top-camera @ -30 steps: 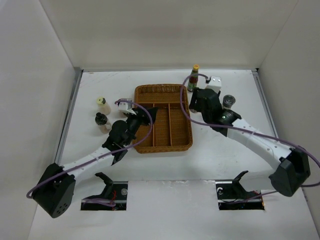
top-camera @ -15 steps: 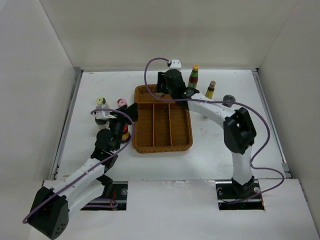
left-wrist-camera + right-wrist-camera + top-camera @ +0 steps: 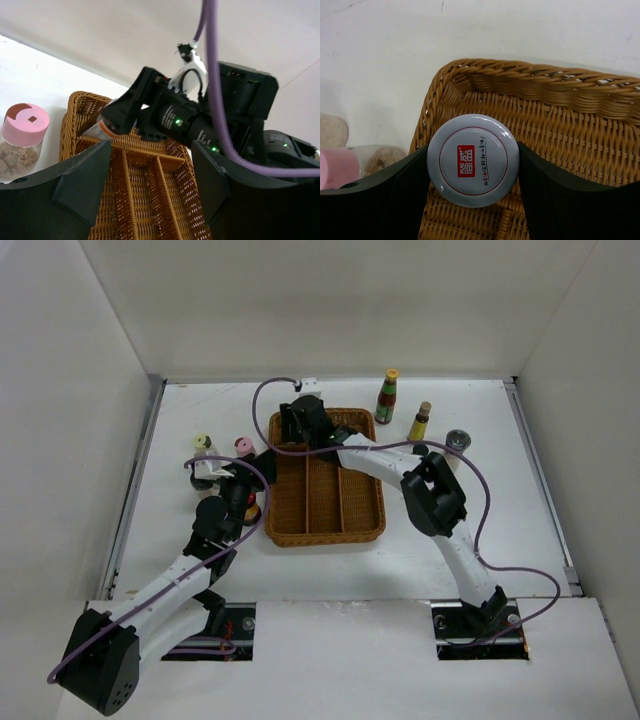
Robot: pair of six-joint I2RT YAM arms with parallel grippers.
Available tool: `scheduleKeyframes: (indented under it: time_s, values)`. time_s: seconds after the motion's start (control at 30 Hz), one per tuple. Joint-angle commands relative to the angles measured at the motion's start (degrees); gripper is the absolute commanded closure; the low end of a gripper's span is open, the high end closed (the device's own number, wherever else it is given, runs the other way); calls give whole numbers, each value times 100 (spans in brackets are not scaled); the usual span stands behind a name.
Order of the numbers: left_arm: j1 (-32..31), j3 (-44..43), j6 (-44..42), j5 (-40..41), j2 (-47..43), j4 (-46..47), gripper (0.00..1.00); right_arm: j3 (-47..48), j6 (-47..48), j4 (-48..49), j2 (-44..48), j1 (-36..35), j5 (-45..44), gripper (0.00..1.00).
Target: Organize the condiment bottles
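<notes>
No bottle sits in the wicker tray [image 3: 325, 537] so far as the top view shows; nearly all the work remains. My right gripper [image 3: 472, 160] is clamped on the white-capped bottle [image 3: 472, 175], above the tray's far left corner. My left gripper [image 3: 150, 185] gapes, empty, near the pink-capped jar [image 3: 24, 127]. Right wrist view gives the cap's red label; left wrist view gives the bottle's tilted body.
</notes>
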State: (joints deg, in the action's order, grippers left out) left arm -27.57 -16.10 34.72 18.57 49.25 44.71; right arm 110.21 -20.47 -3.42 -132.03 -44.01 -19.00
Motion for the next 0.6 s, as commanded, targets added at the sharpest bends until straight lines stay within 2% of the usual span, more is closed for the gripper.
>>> scheduleKeyframes:
  time_s: [0.0,0.33,0.5,0.53,0.57]
  values:
    - [37,37,96,-64,-12,223,36,466,43,579,125,-112,-94,42]
    - [72,45,149,-72,181,275,36,282,-10,588,326,-121,46,19]
    - [90,45,158,-72,225,284,36,-262,-159,921,1160,177,371,19]
    - [73,37,167,-81,225,284,36,-429,-159,1009,1388,274,415,22]
    - [55,19,123,-90,234,284,36,-631,-159,1106,1616,388,433,28]
